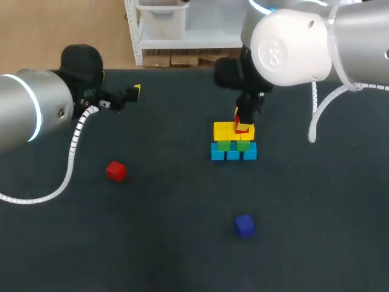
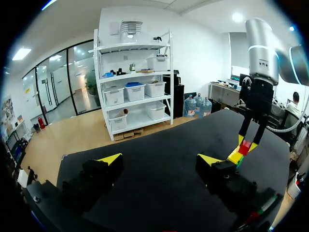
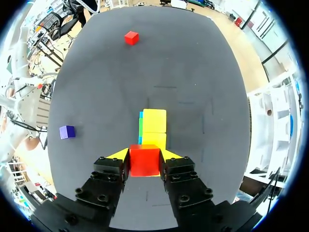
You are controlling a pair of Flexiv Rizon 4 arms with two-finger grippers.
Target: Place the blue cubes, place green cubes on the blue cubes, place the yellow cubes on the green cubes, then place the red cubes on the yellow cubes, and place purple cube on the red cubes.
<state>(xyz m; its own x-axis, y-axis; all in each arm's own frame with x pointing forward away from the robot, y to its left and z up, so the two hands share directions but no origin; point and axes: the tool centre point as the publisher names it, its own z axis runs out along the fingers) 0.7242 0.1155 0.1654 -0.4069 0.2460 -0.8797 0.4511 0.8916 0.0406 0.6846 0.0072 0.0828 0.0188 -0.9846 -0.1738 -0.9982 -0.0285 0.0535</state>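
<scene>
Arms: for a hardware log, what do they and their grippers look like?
The left arm and right arm are rounded silver-white tubes, each with a lit ring and a white coiled cable. The left gripper and right gripper are black, with two yellow-tipped fingers.

Cubes: three blue (image 1: 217, 152), two green (image 1: 223, 145), two yellow (image 1: 222, 130), two red (image 1: 115, 171), one purple (image 1: 244, 224)

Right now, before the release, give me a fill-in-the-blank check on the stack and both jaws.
The small cube clamped in the jaws of the right gripper, just above the yellow cubes, is ____.
The stack's bottom row of cubes is ____.
The left gripper has its jaws ____, holding nothing.
Missing words: red; blue; open.
</scene>
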